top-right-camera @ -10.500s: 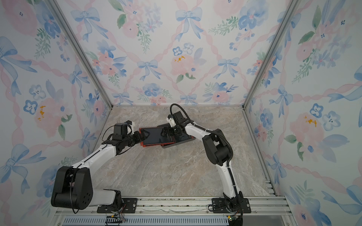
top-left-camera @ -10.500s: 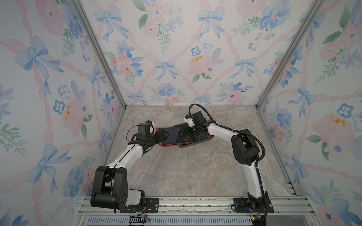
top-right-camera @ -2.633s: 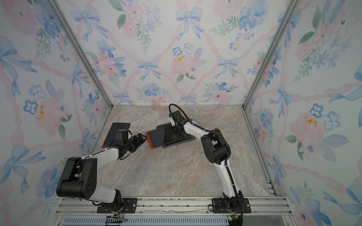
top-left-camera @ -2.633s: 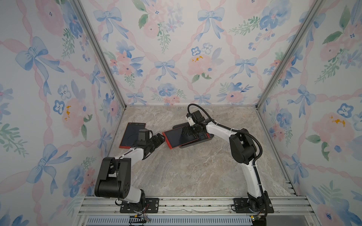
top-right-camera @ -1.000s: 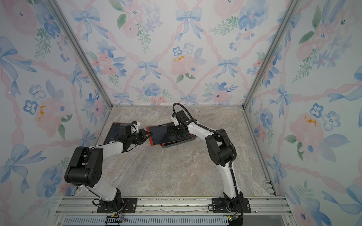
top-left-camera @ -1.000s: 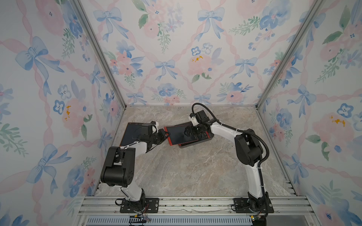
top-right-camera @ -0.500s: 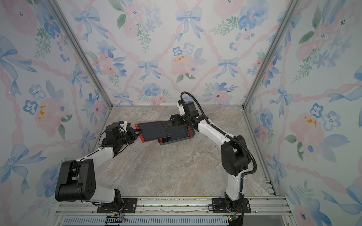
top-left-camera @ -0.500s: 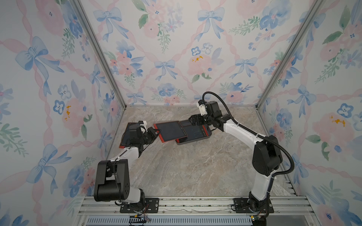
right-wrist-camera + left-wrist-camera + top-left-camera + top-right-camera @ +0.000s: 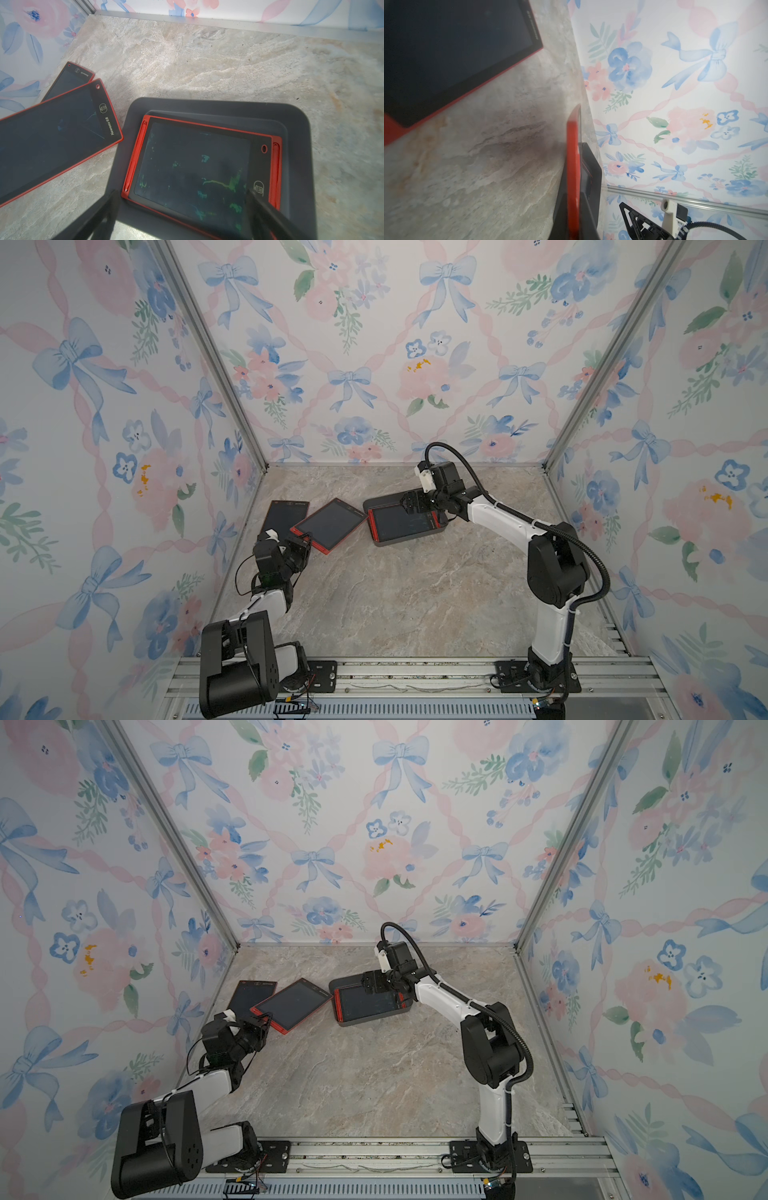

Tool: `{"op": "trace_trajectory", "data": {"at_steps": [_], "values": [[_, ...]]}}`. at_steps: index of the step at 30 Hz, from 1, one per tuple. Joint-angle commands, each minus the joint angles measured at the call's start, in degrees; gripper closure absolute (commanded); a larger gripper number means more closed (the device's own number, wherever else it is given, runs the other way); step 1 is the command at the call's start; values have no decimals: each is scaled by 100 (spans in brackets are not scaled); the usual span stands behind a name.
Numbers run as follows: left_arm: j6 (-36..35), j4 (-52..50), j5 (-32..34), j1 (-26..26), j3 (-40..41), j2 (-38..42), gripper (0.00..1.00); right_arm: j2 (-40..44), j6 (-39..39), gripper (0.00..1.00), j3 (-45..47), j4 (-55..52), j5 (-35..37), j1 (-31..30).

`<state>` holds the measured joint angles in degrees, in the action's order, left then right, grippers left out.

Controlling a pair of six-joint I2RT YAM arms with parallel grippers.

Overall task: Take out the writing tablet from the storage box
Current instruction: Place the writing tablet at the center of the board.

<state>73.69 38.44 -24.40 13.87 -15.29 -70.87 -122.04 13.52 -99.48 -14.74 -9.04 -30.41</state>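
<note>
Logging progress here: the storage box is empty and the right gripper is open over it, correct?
No: the storage box is not empty; the right wrist view shows a red tablet lying in it. The right gripper is open over it.

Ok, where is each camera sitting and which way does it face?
Top views: high at the front, looking down and back over the table; left gripper and right gripper both show.
Left wrist: faces across the table past the held tablet, clamped edge-on in its fingers, towards the storage box.
Right wrist: looks down on the boxed tablet between its open fingers.
Shared: the storage box.
</note>
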Motion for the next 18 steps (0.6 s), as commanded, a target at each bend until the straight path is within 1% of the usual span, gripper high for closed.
{"op": "trace_trajectory", "data": {"at_steps": [1,3,6,8,12,18], "values": [[619,739,871,-77,350,108,100,-238,94,3,0,-64,-80,-18],[717,744,1430,-139,581,363,100,-250,116,3,-1,-70,-93,-27],[787,737,1889,-139,772,678,100,-259,116,3,17,-73,-90,-40],[779,740,1873,-138,768,661,100,-285,122,3,8,-78,-94,-44],[878,736,1768,-194,734,227,100,-303,142,3,-10,-73,-125,-61],[1130,786,2153,-678,634,-420,100,-285,107,3,45,-81,-86,-78]]}}
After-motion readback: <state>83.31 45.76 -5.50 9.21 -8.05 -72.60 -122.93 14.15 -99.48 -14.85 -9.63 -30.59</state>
